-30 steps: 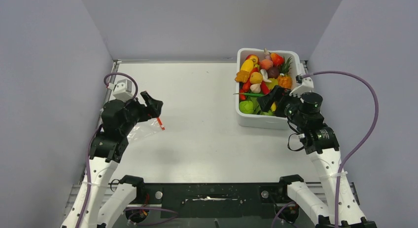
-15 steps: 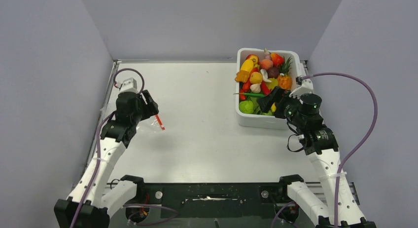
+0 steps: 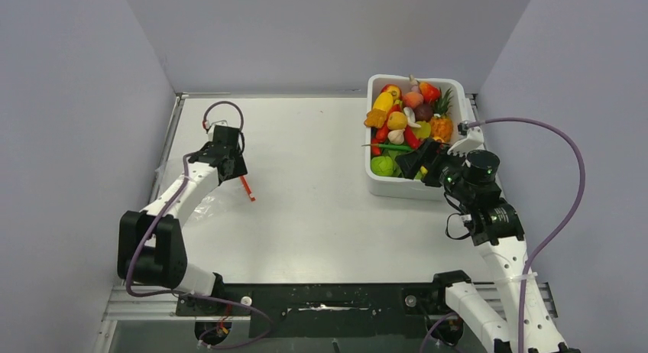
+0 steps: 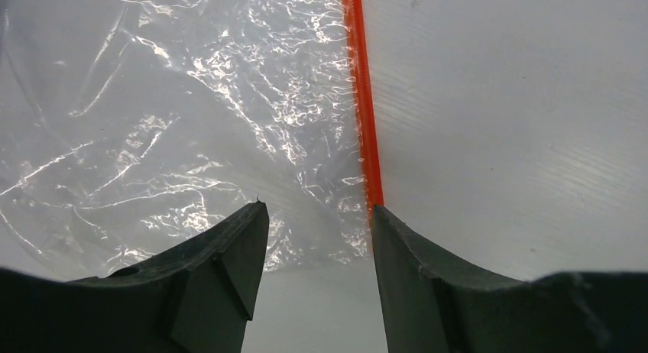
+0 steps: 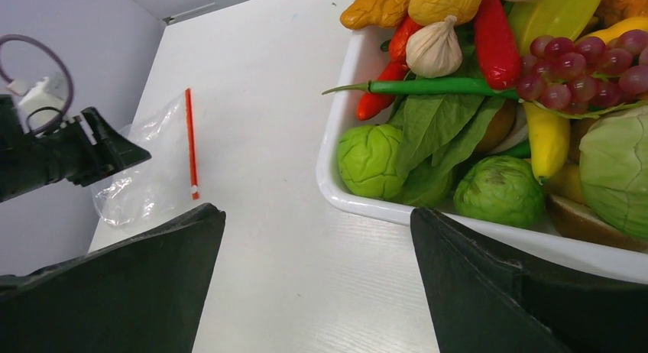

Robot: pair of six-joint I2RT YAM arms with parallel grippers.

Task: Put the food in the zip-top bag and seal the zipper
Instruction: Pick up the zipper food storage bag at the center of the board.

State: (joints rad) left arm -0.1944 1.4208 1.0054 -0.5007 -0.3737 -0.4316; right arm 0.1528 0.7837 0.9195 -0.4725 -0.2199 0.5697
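The left gripper (image 4: 317, 212) is held moderately open, and nothing is clasped between its 2 dark fingers (image 4: 221, 273). Just below and ahead of them the thin, clear, crinkly zip-top bag (image 4: 191, 124) is spread flat on the white table (image 4: 520, 124). The bag's narrow red-orange zipper strip (image 4: 364, 101) runs straight away from the inner edge of the finger on the right of the wrist view. The tips do not touch the plastic, and whether the zipper is pressed closed cannot be told. The alignment is judged deliberate: with the jaws set astride the bag's near corner beside the zipper, the mouth edge could be pinched and lifted for loading.

The right gripper (image 5: 317, 215) is spread wide and empty, and is held just in front of the near wall of the white rectangular plastic tub (image 5: 336, 186). The glossy toy food (image 3: 405, 124) is heaped inside that tub. A round green leafy vegetable (image 5: 369, 160) lies nearest, just ahead of the jaws, and a long green chili (image 5: 428, 86), a long red chili (image 5: 495, 24) and a white garlic bulb (image 5: 434, 51) lie farther ahead. The wide opening is judged suited to the rounder pieces.

No food is seen in the bag, so the task is judged barely begun. The bag lies well apart from the right gripper, far off to its left, so each piece would have to be carried across the table.
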